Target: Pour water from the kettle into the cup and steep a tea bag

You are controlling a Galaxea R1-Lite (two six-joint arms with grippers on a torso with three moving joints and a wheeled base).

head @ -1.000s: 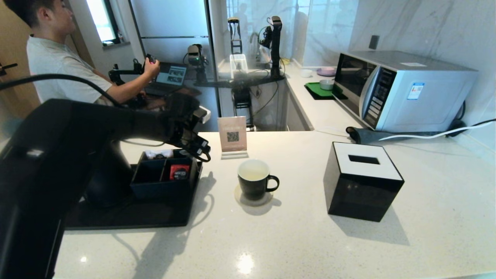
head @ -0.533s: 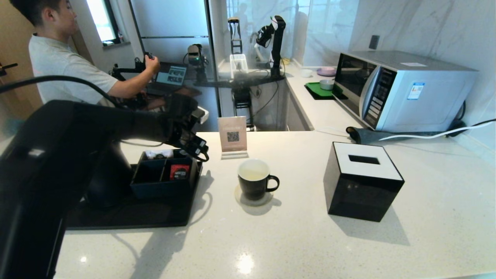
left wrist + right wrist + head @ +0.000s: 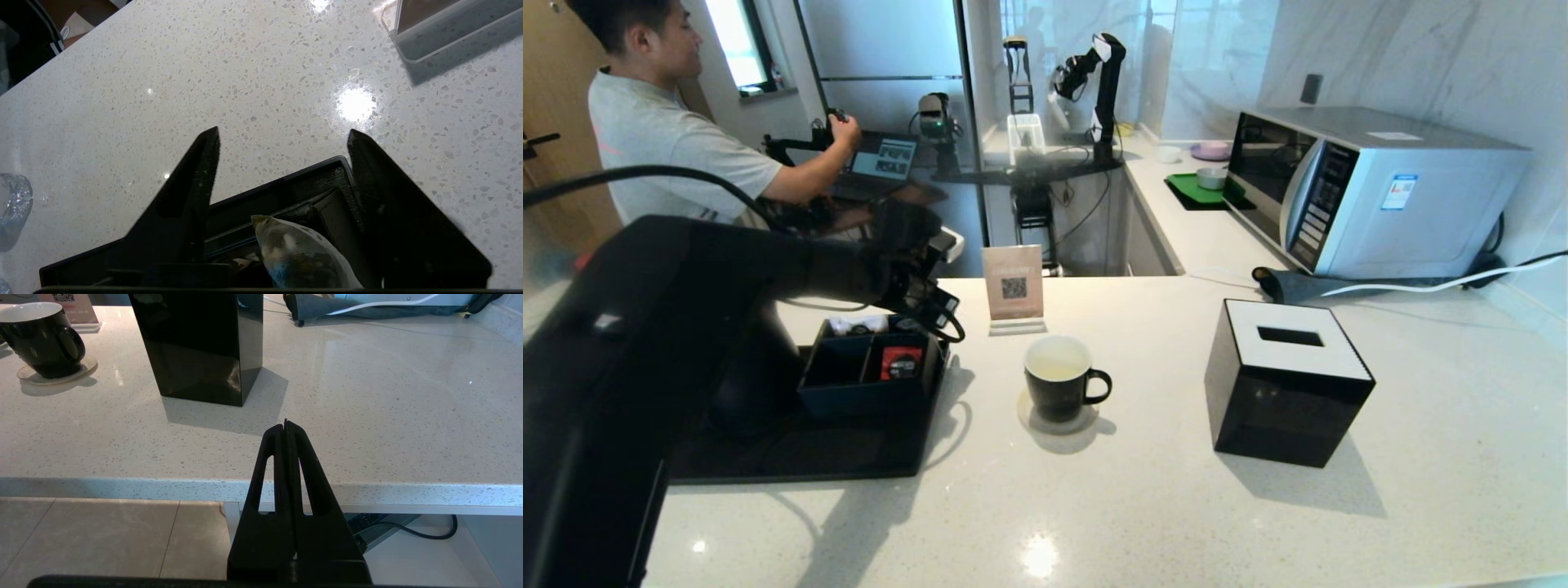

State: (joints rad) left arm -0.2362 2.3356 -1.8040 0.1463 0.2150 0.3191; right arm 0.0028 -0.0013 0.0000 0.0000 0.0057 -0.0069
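The left hand (image 3: 935, 314) hung over the far right corner of the black compartment organiser box (image 3: 870, 371), its fingers (image 3: 196, 179) spread wide and gripping nothing. In the left wrist view the organiser's far rim lay between the two fingers, and a small clear pouch (image 3: 300, 255) with pale contents sat in the compartment just below them; whether this was the tea bag could not be told. The organiser stood on a black tray (image 3: 849, 453) at the left of the pale speckled surface (image 3: 1176, 506), with a red-and-black sachet (image 3: 901, 362) in its near right compartment. The kettle (image 3: 756, 376) stood on the same tray just left of the organiser, largely hidden behind the left arm. The cup (image 3: 1062, 380) sat on a round coaster (image 3: 1054, 420) near the middle of the surface, to the right of the tray and apart from it, its handle pointing right and its white inside showing. A small sign with a QR code (image 3: 1014, 287) stood just beyond the cup. A black square tissue box (image 3: 1286, 380) with a white top sat well to the right of the cup, and a microwave (image 3: 1372, 188) stood on the far right. The right hand (image 3: 286, 426) was parked low before the near edge of the surface, its fingers pressed together on nothing.
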